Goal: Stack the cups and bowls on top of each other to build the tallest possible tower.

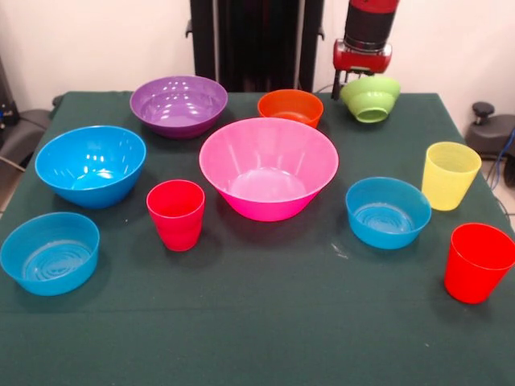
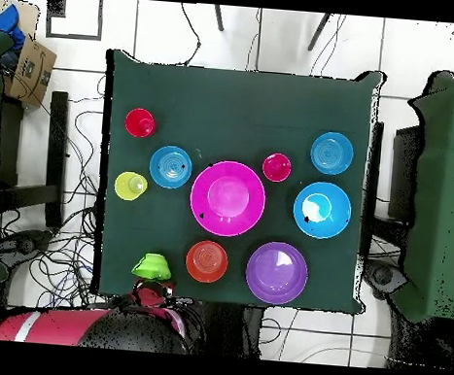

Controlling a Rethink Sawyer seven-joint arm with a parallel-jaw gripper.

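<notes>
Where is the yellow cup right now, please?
In the front view, the yellow cup stands upright near the table's right edge, between the small blue bowl and a red cup.

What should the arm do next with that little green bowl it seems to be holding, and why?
Probably carry the lime green bowl across toward the pink bowl before letting go. It hangs tilted at the pincer by the table's edge, and nothing is stacked yet.

Ten plastic pieces in all — three cups, two red [image 1: 175,214] [image 1: 478,262] and one yellow [image 1: 450,174] — and seven bowls: three blue [image 1: 90,165] [image 1: 50,252] [image 1: 388,211], one pink [image 1: 268,168], one purple [image 1: 179,105], one orange [image 1: 290,107], one lime green [image 1: 370,98].
</notes>
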